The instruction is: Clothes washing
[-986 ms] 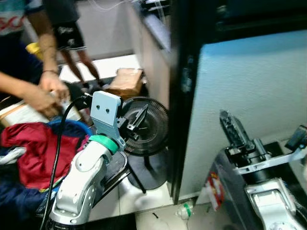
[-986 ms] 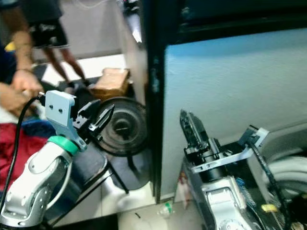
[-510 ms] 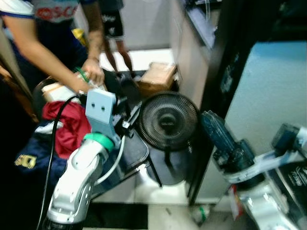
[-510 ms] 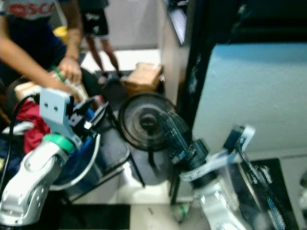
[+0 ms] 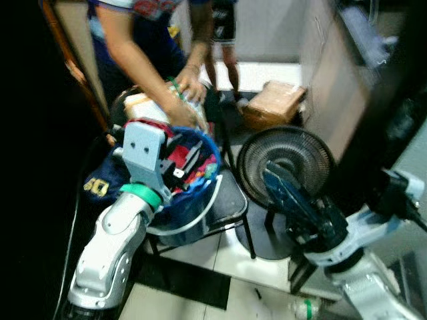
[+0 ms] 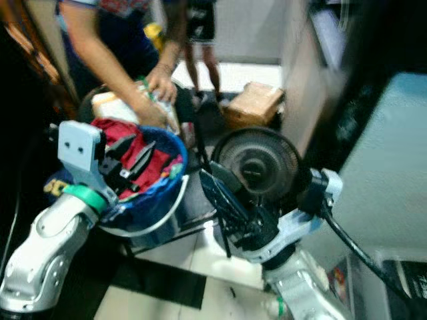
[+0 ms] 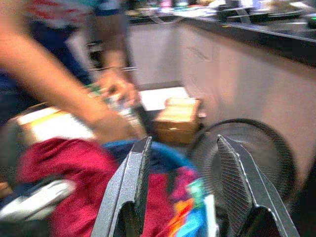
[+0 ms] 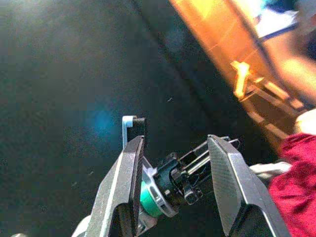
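A blue laundry basket [image 5: 208, 179] sits on a black chair [image 5: 232, 198], with red clothes [image 5: 177, 154] and other coloured garments inside. My left gripper [image 5: 191, 155] hovers open just over the red clothes, holding nothing. In the left wrist view its fingers [image 7: 133, 182] frame the red clothes [image 7: 69, 168] and the basket's rim. My right gripper [image 5: 272, 177] is open and empty. It is held low to the right of the basket, in front of a round fan [image 5: 285, 157]. Its wrist view looks between the fingers [image 8: 129, 177] at my left arm's green wrist ring [image 8: 150, 197].
A person leans over behind the basket, hands [image 5: 189, 85] on a package. A cardboard box [image 5: 273, 104] lies on the floor by a beige cabinet [image 5: 327, 73]. A black mat [image 5: 190, 283] and a bottle [image 5: 305, 311] lie on the tiled floor.
The view has swung left, bringing the basket to the middle. My left gripper now sits over the basket's clothes instead of beside the fan. The person has bent closer.
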